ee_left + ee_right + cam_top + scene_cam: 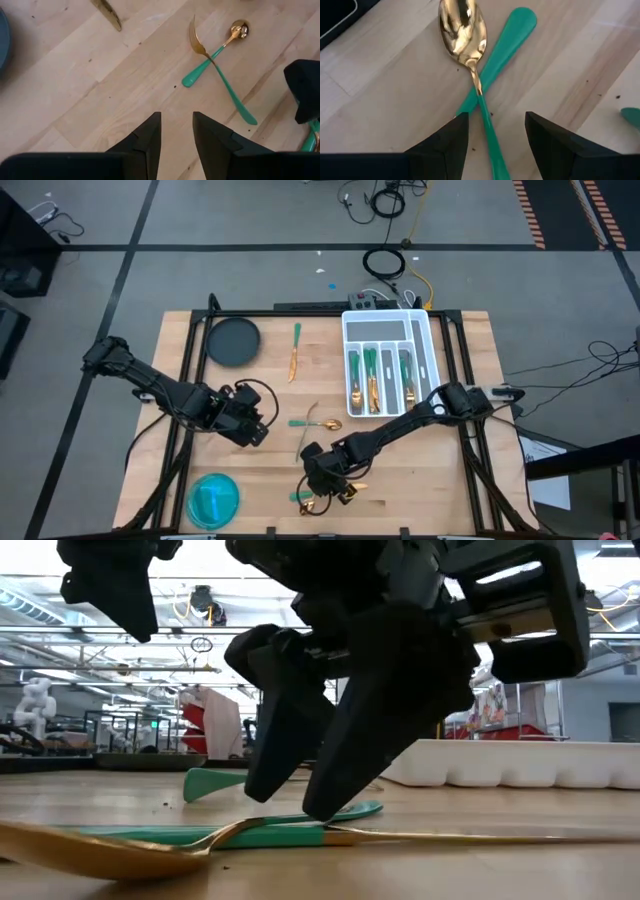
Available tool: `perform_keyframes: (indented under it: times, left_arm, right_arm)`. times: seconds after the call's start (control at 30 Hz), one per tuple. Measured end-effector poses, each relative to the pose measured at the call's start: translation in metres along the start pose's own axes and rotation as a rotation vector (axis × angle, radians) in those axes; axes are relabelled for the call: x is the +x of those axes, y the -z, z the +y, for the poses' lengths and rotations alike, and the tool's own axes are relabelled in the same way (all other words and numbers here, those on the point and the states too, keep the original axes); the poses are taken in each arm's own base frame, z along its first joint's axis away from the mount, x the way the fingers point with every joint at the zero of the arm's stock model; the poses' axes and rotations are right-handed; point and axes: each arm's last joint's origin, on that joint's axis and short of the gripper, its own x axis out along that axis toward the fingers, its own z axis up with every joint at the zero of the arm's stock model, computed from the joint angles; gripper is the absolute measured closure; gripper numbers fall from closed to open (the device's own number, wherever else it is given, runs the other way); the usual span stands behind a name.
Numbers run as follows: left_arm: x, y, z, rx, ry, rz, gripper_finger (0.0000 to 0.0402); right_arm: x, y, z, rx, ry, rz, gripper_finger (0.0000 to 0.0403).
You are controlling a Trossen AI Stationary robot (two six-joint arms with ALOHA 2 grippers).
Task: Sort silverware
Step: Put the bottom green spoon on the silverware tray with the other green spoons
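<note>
With several gold-headed, teal-handled pieces of silverware (pixel 375 378) already slotted in the white compartment tray (pixel 388 323) at two o'clock, the right gripper (pixel 335 485) straddles, fingers apart, a crossed gold spoon (pixel 463 27) at six o'clock, the left gripper (pixel 258 425) waits empty and narrowly parted, and about five loose pieces remain.

no readable text, labels or signs

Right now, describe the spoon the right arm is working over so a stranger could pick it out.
Start at the wooden table and go to its front edge, right of the blue bowl. There the right end effector hangs open over two crossed teal-handled pieces. The spoon is the upper one, its rounded gold bowl lying beside the other piece's handle end.
</note>
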Motion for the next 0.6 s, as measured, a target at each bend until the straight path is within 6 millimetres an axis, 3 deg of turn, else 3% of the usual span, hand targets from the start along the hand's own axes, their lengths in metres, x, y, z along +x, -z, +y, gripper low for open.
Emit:
perform_keyframes:
  times: [0.17, 0.6]
  left_arm:
    - [0.000, 0.000, 0.000, 0.000, -0.003, -0.006, 0.0283]
    - [0.000, 0.000, 0.000, 0.000, -0.005, -0.011, 0.0283]
  right_arm:
    - [0.000, 0.002, -0.002, -0.024, 0.046, 0.033, 0.0239]
    - [0.005, 0.012, 0.001, -0.035, 0.005, 0.113, 0.0394]
